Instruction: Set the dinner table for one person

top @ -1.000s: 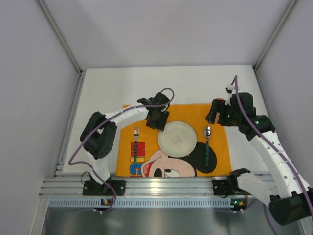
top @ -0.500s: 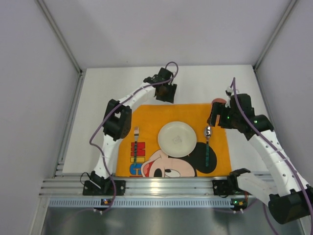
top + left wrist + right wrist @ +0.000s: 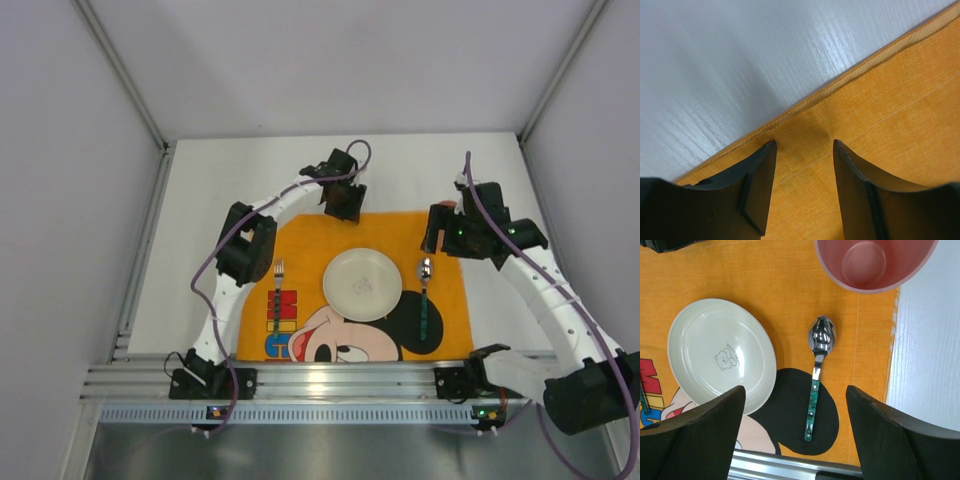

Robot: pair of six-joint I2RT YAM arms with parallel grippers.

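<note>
The white dinner table (image 3: 210, 200) carries an orange Mickey Mouse placemat (image 3: 300, 235). On the mat lie a cream plate (image 3: 362, 284), a fork (image 3: 278, 292) to its left and a green-handled spoon (image 3: 425, 298) to its right. A pink cup (image 3: 872, 262) stands at the mat's far right corner. My left gripper (image 3: 343, 207) hovers low over the mat's far edge, open, with only flat cloth (image 3: 890, 110) between its fingers (image 3: 760, 175). My right gripper (image 3: 795, 390) hangs open high above the spoon (image 3: 816, 375) and plate (image 3: 720, 355), holding nothing.
White enclosure walls (image 3: 80, 200) stand on the left, right and far sides. An aluminium rail (image 3: 330, 378) with the arm bases runs along the near edge. Bare white tabletop (image 3: 740, 60) lies beyond the mat's far edge and to its right (image 3: 930, 365).
My left arm swung away from the plate's left rim to the far edge of the placemat and settled low over it. The right arm shifted slightly away.
</note>
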